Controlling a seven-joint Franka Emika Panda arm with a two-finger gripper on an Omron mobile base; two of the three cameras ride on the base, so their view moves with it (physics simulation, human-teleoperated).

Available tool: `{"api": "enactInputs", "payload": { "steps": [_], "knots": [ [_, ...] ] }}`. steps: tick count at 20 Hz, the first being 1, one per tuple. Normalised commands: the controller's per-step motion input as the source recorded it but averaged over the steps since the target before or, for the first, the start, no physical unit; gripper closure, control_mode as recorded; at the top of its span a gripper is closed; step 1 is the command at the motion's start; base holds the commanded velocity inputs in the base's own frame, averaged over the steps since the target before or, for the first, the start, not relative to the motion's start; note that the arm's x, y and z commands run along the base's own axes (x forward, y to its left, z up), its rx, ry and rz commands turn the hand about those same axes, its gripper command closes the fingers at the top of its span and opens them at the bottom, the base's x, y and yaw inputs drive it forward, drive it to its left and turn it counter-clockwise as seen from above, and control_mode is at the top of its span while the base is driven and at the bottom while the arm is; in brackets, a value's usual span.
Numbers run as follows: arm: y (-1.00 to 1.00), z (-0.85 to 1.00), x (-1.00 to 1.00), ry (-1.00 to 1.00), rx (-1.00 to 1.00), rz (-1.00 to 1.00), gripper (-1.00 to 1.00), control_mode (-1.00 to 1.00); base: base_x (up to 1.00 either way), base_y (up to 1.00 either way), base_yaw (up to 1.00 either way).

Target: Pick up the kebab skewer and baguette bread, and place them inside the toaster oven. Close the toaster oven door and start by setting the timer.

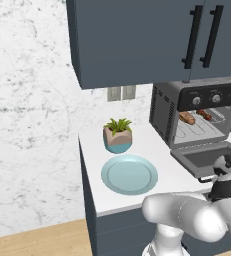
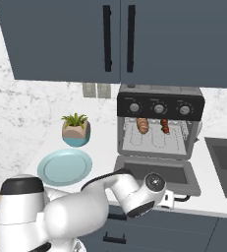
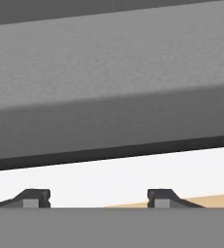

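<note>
Pale blue plate [image 2: 65, 166] at far left of the counter, bare, with a small potted plant [image 2: 76, 130] just behind it. Moving right: the toaster oven [image 2: 159, 123] stands under the dark wall cabinets [image 2: 120, 39], three silver knobs [image 2: 158, 109] across its black top panel. Inside, on the wire rack, the baguette bread [image 2: 143, 125] lies to the left and the kebab skewer [image 2: 164, 126] to the right, apart from each other; the left base view shows the same pair, bread [image 1: 187, 118] nearer the vented side wall. Loading looks done. The toaster oven door [image 2: 156, 173] hangs fully down, flat over the counter edge, so closing it appears to be the step in hand. The arm reaches low along the counter front, and the gripper [image 3: 99, 198] sits just under the door's outer edge, near the bar handle [image 2: 181, 199]. In the hand view the two fingertips [image 3: 35, 198] stand well apart, nothing between them, the grey underside of the door close above. Jaws part open, holding nothing; whether they touch the door, cannot tell. Next move, as I judge it: get under or onto the front edge and swing it upward and back in an arc until it shuts against the frame, then go up to the timer knob. Risk: fingers slipping off the edge mid-swing.
</note>
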Motion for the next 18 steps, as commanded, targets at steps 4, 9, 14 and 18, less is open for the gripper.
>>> {"api": "enactInputs", "payload": {
  "steps": [4,9,14,18],
  "knots": [
    [0.31,0.27,0.17,-0.01,-0.08,0.00,-1.00,-1.00,0.00,0.00,0.00],
    [0.43,0.14,0.34,-0.02,-0.11,-0.02,-1.00,-1.00,0.00,0.00,0.00],
    [0.36,-0.02,0.08,0.00,-0.05,-0.04,-1.00,-1.00,0.00,0.00,0.00],
    [0.03,-0.02,-0.02,0.00,-0.04,-0.05,-1.00,-1.00,0.00,0.00,0.00]
  ]
}}
